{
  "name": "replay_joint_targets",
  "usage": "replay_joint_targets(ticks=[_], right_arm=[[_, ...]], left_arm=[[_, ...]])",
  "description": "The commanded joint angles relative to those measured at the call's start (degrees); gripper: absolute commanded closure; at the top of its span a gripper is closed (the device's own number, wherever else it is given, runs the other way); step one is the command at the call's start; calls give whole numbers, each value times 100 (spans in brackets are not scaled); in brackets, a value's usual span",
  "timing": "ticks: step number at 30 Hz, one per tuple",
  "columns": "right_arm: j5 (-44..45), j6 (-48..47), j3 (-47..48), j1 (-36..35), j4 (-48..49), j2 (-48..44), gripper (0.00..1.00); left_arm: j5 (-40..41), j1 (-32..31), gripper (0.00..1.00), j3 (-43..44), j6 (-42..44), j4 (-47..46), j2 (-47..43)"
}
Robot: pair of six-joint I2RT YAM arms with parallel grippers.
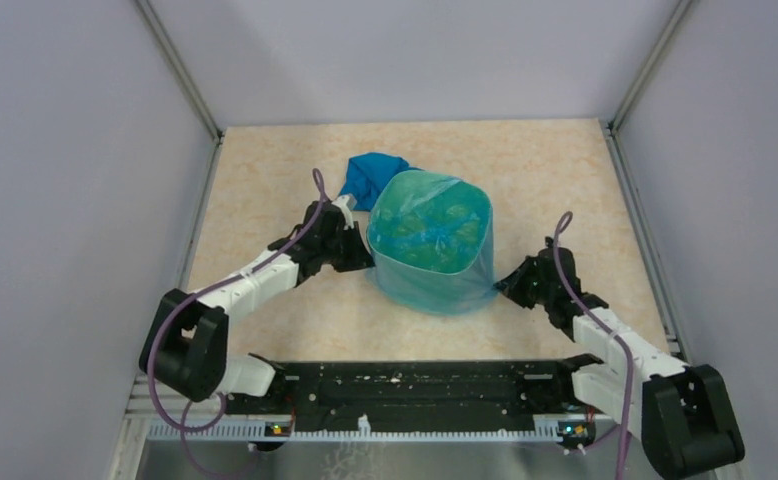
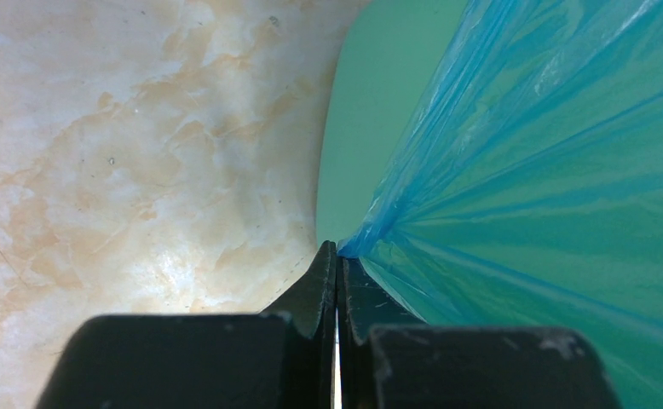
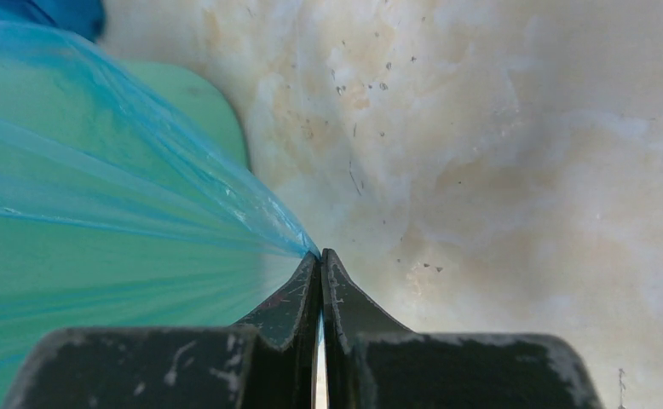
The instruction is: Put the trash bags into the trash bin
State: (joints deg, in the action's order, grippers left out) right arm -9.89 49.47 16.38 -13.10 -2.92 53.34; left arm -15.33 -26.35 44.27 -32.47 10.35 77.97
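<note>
The mint-green trash bin stands upright mid-table. A translucent light-blue trash bag is stretched over its rim and down its outer walls. My left gripper is shut on the bag's film at the bin's left side; in the left wrist view the film fans out from the gripper against the green wall. My right gripper is shut on the bag's edge at the bin's lower right corner; in the right wrist view the film runs taut into the gripper.
A bunched darker blue bag lies on the table just behind the bin, also showing in the right wrist view. The beige marbled table is walled by grey panels. A black rail runs along the near edge.
</note>
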Motion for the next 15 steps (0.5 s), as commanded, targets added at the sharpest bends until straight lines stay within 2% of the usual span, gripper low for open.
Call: replay_joint_targets(ticks=[1, 11, 15], right_arm=[[934, -445, 531, -537, -158, 597, 100], [2172, -911, 1051, -606, -557, 1362, 100], [2284, -1042, 1217, -580, -690, 1577, 100]], left_arm=[[183, -17, 100, 191, 118, -80, 148], [492, 21, 100, 244, 192, 219, 283], [496, 59, 100, 249, 227, 313, 398]])
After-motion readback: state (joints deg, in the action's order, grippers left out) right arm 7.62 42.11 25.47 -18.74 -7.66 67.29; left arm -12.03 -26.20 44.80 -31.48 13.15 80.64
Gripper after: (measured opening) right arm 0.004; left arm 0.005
